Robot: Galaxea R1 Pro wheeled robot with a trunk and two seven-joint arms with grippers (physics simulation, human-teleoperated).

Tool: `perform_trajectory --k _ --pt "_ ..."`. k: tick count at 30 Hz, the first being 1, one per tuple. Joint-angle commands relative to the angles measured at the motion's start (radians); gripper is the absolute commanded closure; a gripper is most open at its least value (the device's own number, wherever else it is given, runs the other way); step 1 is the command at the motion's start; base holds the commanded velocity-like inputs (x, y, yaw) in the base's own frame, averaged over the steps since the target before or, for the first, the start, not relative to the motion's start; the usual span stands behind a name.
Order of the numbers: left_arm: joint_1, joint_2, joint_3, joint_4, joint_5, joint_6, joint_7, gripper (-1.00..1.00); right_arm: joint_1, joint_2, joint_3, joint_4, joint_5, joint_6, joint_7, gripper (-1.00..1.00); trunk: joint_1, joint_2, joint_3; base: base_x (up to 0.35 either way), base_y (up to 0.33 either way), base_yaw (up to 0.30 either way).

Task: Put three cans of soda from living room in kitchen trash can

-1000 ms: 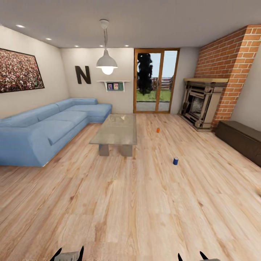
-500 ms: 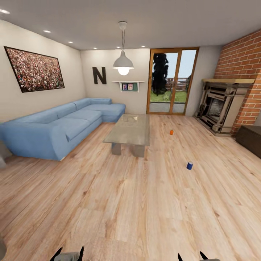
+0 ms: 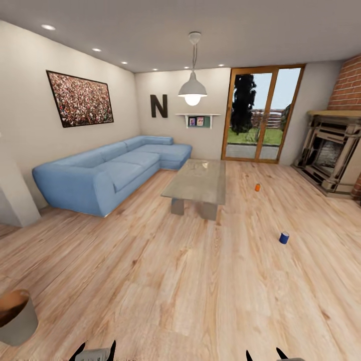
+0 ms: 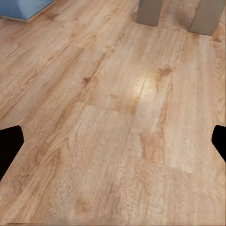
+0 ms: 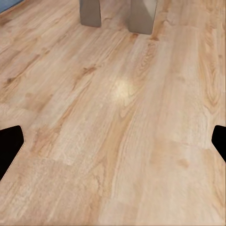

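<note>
I can see the bin (image 3: 17, 317) only in part, cut off by the picture's edge, well apart from the sofa (image 3: 108, 170). The fireplace (image 3: 333, 153) is cropped too. The orange can (image 3: 257, 187) and blue can (image 3: 284, 237) are too small for detail.

Two tools with black, pointed fingertips: the left tool (image 3: 95, 350) has what seems a pale grey body, and the right tool (image 3: 266, 355) a sliver of grey.
</note>
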Motion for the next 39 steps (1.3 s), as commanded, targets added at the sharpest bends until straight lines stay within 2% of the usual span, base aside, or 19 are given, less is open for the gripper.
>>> perform_trajectory --k 1,9,21,29,39 --pt "0.000 0.000 0.000 0.000 0.000 0.000 0.000 -1.00 0.000 0.000 0.000 0.000 0.000 0.000 0.000 -1.00 0.000 0.000 0.001 0.000 0.000 0.256" --pt "0.000 0.000 0.000 0.000 0.001 -0.001 0.000 -1.00 0.000 -0.001 0.000 0.000 0.000 0.000 0.000 -1.00 0.000 0.000 0.005 0.000 0.000 0.252" --pt "0.000 0.000 -0.001 0.000 0.000 0.000 -0.003 -1.00 0.000 -0.002 -0.001 0.005 0.000 0.000 0.000 -1.00 0.000 0.000 0.005 0.011 0.007 0.042" --pt "0.000 0.000 0.000 0.000 0.000 0.001 -0.008 -1.00 0.000 0.000 0.000 0.007 0.000 0.000 0.000 -1.00 0.000 0.000 0.005 0.191 0.120 0.013" --pt "0.000 0.000 0.000 0.000 -0.001 0.000 -0.006 -1.00 0.000 0.000 0.000 0.008 0.001 0.000 0.000 -1.00 0.000 0.000 0.005 0.201 0.092 0.210"
